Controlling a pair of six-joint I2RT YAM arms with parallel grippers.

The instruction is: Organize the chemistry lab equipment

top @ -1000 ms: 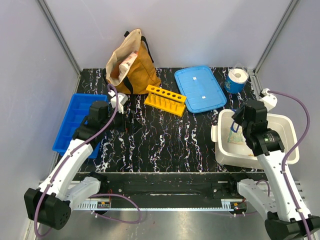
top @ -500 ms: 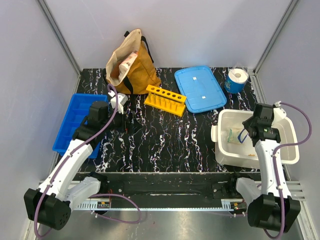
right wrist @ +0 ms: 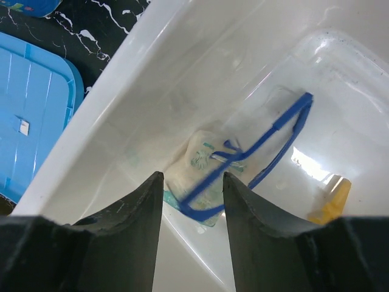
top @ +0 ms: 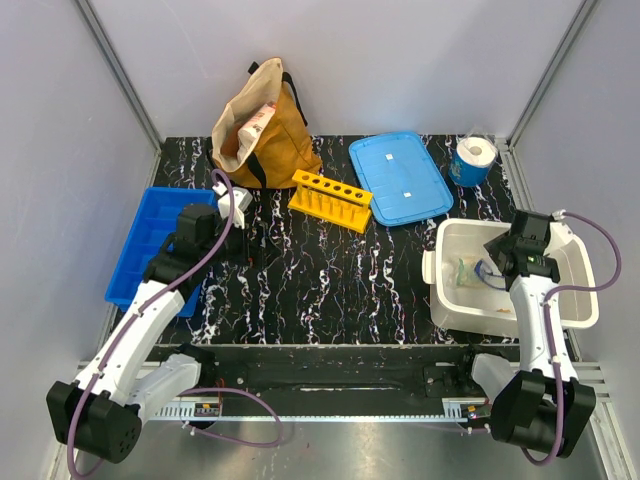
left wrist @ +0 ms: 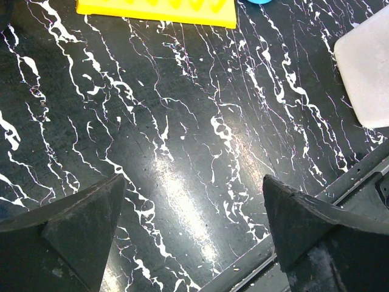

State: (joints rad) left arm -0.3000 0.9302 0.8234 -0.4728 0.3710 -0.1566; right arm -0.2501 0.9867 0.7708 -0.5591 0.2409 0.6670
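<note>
The clear safety goggles with a dark-blue frame [right wrist: 267, 143] lie inside the white bin [right wrist: 152, 73], on the pale green glove [right wrist: 200, 161]. A small yellow piece [right wrist: 331, 207] lies beside them on the bin floor. My right gripper [right wrist: 193, 191] is open just above the goggles, and one blue frame arm shows in the gap between the fingers. From above, the right gripper [top: 497, 262] is over the bin [top: 440, 300] with the goggles [top: 478, 272] below it. My left gripper [left wrist: 194, 213] is wide open and empty over bare table [top: 250, 240]. No thin clear tubes are in view.
A yellow tube rack [top: 332, 198] stands mid-table, with a blue lid [top: 400, 177] behind it. A blue tray [top: 150, 245] lies at the left, a tan bag [top: 258, 125] at the back left and a paper roll [top: 472, 158] at the back right.
The right arm swung right and lowered its wrist into the bin. The goggles, earlier hanging from its fingers, now lie in the bin. The left arm barely moved.
</note>
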